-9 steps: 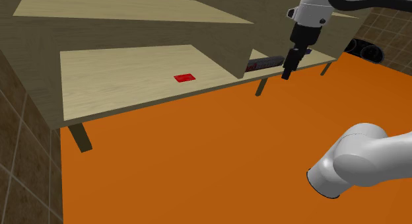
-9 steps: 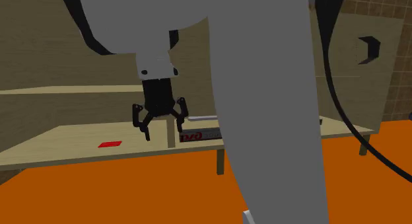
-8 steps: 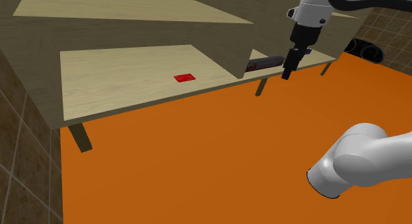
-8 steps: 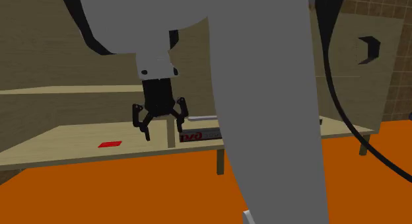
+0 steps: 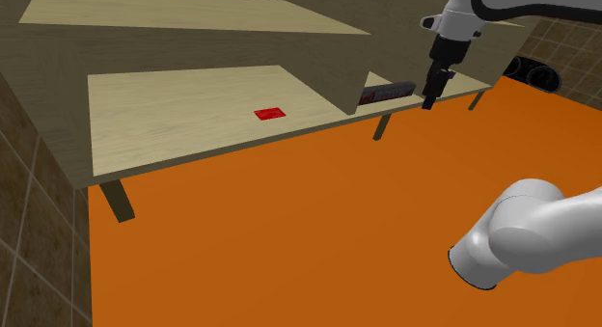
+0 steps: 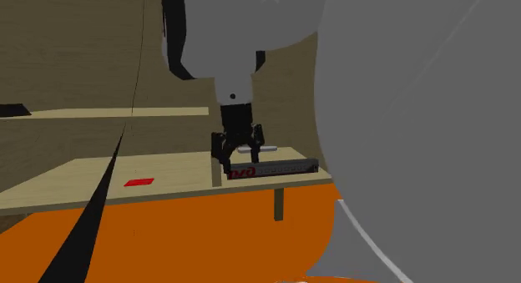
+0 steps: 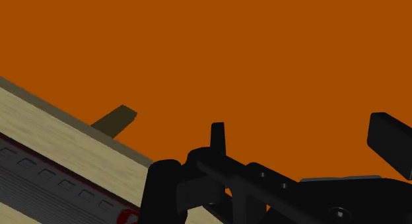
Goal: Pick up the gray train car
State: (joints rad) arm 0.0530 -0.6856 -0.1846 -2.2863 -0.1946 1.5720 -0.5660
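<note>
The train car [image 5: 386,91] is a long dark grey body with a red end, lying on the low wooden shelf [image 5: 183,108]. It sits just past an upright divider panel. In the second exterior view the train car [image 6: 272,169] lies lengthwise along the shelf's front edge. My gripper [image 6: 239,150] hangs over the floor in front of the shelf, open, with nothing between the fingers. From the shoulder view my gripper [image 5: 429,95] is at the shelf's front edge, beside the car's far end. In the wrist view the train car [image 7: 46,180] lies beside the open gripper [image 7: 304,133], over orange floor.
A flat red card [image 5: 271,113] lies on the shelf's wide section, also seen as a red card [image 6: 139,183]. An upper shelf board [image 5: 183,12] overhangs the lower one. Shelf legs [image 5: 381,128] stand on the orange floor [image 5: 289,229]. My own arm [image 6: 417,131] blocks the second exterior view's right.
The arm has swung toward the shoulder view's right. In the second exterior view the gripper has shifted right, from beside the divider to in front of the car's red end.
</note>
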